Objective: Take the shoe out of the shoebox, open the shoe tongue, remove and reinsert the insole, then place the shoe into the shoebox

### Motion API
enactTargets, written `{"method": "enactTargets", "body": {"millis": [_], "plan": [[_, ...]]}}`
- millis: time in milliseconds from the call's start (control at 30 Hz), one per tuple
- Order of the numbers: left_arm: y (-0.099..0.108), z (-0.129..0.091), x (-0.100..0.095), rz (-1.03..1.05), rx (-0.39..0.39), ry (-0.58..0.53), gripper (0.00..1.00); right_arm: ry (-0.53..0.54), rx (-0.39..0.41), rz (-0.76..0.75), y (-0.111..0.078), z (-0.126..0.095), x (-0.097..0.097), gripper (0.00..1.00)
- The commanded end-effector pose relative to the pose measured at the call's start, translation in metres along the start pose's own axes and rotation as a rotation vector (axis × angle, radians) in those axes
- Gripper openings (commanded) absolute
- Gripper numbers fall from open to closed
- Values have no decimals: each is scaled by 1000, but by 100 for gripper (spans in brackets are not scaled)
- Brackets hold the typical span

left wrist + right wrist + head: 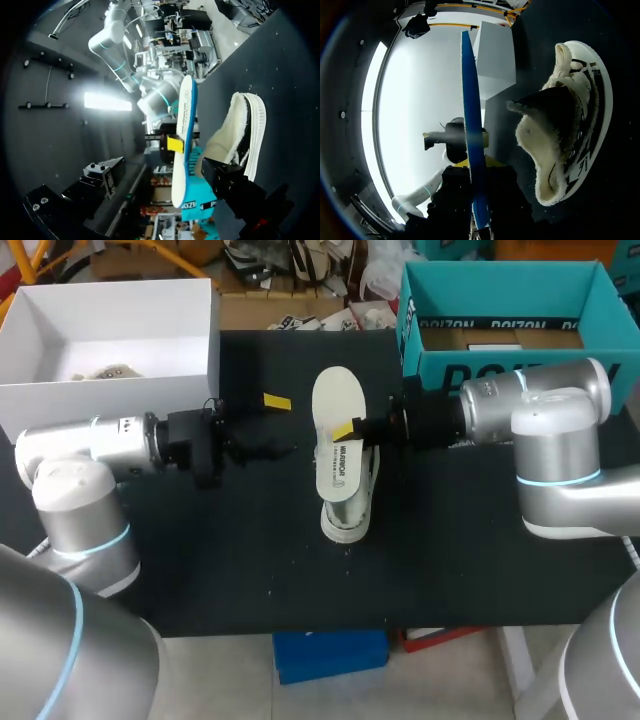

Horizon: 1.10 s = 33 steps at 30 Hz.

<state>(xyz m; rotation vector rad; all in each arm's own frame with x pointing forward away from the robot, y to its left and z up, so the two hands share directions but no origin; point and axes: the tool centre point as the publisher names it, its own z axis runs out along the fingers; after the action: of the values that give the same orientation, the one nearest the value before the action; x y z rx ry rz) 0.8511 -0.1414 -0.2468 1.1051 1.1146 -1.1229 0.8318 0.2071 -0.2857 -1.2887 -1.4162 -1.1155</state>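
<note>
Shoe (348, 508) mostly hidden under insole (338, 405) in head view; only pale heel and side show. Left gripper (280, 427): one yellow tip visible, other lost against black table (250, 570); fingers spread wide, empty, apart from shoe. Right gripper (352, 430) pinches insole mid-length, above shoe at table centre. Insole white one face, blue the other. Shoe dark, cream fleece lining, white sole.

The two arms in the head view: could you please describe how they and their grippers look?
Both the left arm and right arm are rounded silver-grey tubes with light-blue rings at the joints. Each ends in a black wrist block; the left gripper and right gripper have black fingers with yellow tips.
</note>
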Motion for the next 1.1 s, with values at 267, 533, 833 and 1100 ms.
{"method": "enactTargets", "body": {"millis": [267,533,833,1100], "plan": [[8,27,21,-13,17,12,80,-1,-3,1,0,1,0,0],[13,45,24,35,21,37,58,-1,-3,1,0,1,0,0],[23,57,27,61,-10,51,45,-1,-3,1,0,1,0,0],[24,65,33,55,-15,51,40,-1,-3,1,0,1,0,0]]}}
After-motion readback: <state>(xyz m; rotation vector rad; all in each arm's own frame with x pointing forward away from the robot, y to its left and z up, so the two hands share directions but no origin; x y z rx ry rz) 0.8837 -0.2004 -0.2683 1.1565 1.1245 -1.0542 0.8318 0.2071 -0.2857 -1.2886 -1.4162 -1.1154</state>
